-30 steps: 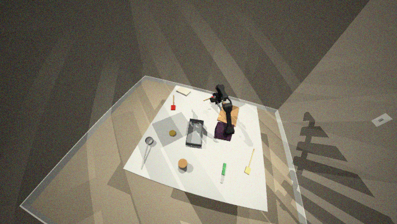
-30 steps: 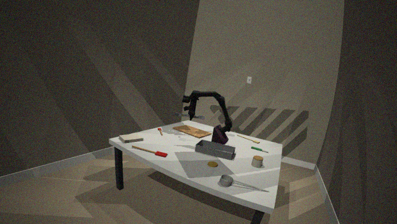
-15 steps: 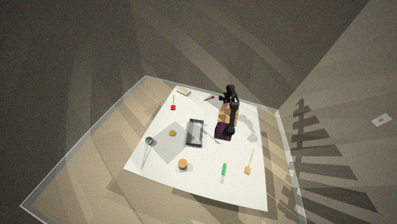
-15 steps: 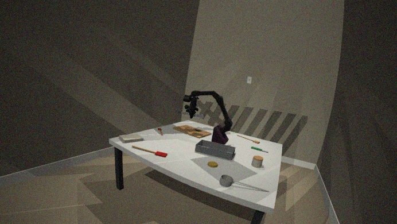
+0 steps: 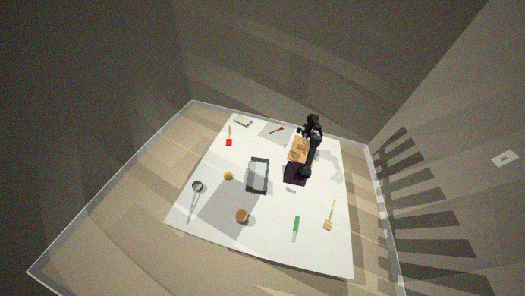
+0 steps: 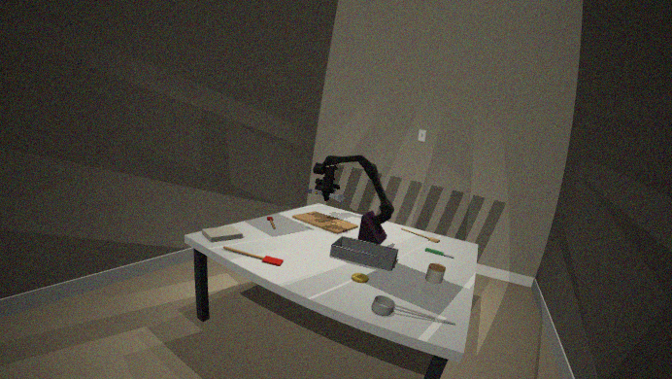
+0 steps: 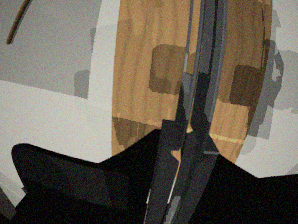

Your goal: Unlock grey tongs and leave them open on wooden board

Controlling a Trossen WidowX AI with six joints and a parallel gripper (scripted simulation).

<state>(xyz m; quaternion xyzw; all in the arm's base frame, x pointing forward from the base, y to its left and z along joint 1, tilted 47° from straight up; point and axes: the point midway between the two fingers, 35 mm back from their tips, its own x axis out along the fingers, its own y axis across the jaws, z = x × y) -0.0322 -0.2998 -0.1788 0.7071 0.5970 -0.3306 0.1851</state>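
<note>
While one end effector pinches one pair of grey tongs, one wooden board lies below.

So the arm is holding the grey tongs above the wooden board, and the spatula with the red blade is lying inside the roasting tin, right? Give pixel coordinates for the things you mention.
Not quite: the red spatula [image 5: 228, 142] [image 6: 272, 260] lies on the white table [image 5: 303, 243] [image 6: 311, 272], outside the roasting tin [image 5: 247, 178] [image 6: 361, 258], as the top view shows. The rest stands.
</note>
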